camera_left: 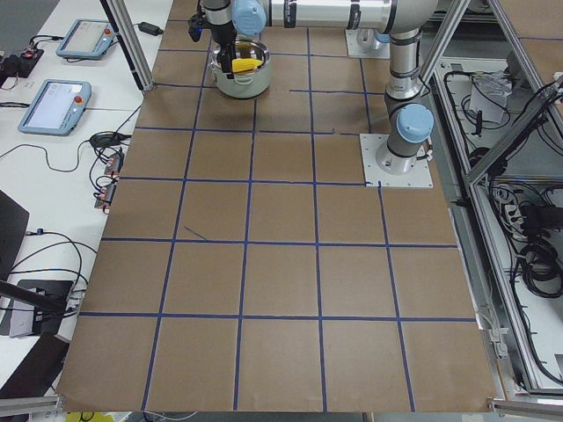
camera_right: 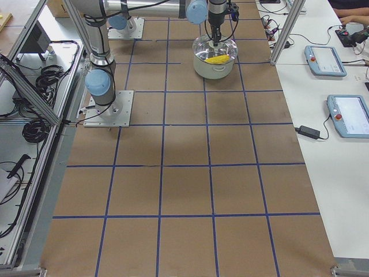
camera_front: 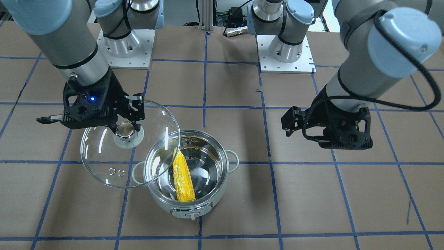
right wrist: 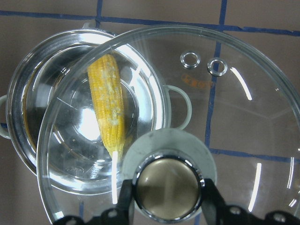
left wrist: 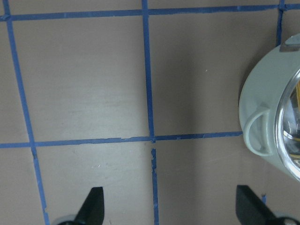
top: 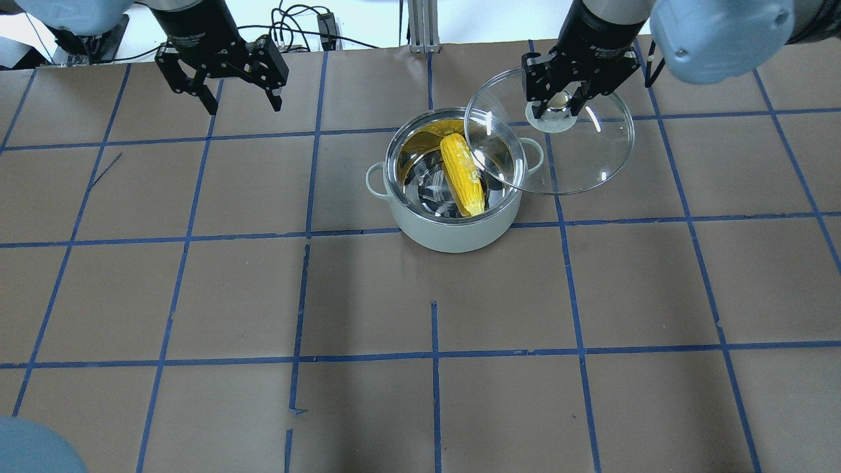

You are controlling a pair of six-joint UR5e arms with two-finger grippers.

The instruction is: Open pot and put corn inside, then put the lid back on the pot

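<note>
Overhead exterior view: our brown table (top: 368, 295), the open pot (top: 453, 233), and the corn already inside.
We see the round mint-green pot, shiny steel inside, at the table's far middle. The clear glass lid (top: 578, 157) hangs in the air on our right, its edge over the pot's rim. We think it is hard, slippery and easy to break. The bumpy yellow corn (top: 463, 174) leans inside the pot. Our left gripper (top: 244, 105) is spread wide and holds nothing. Our right gripper (top: 558, 108) pinches the round brass-coloured knob (right wrist: 168, 190), the best place to hold.
</note>
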